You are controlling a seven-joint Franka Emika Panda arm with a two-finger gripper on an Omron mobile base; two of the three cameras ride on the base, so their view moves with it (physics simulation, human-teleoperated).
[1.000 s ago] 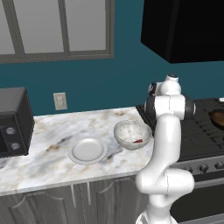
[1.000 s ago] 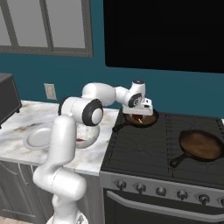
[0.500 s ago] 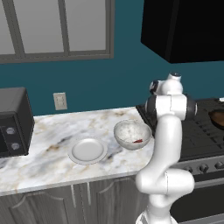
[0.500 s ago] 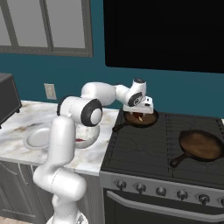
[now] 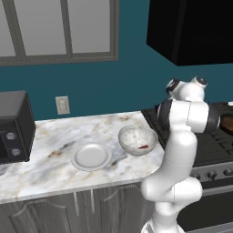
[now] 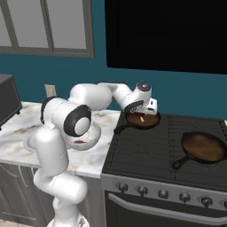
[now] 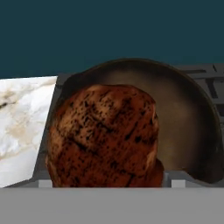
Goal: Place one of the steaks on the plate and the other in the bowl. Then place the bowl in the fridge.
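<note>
Seeing stove (image 6: 177, 150), black, flat grates, butting marble counter (image 5: 50, 159) at straight seam. Two round dark skillets on stove: near one (image 6: 142, 119) under my gripper (image 6: 142, 116), far one (image 6: 203, 147) well apart, bare grates between. Gripper over near skillet, jaws spread wide, holding browned steak. Browned steak (image 7: 105, 135), char-flecked, lumpy, is at near skillet, held between finger tips. Bowl (image 5: 138, 139), deep, mottled, on counter near stove edge, red steak (image 5: 144, 146) inside. Plate (image 5: 91, 156), flat white, just beside bowl.
</note>
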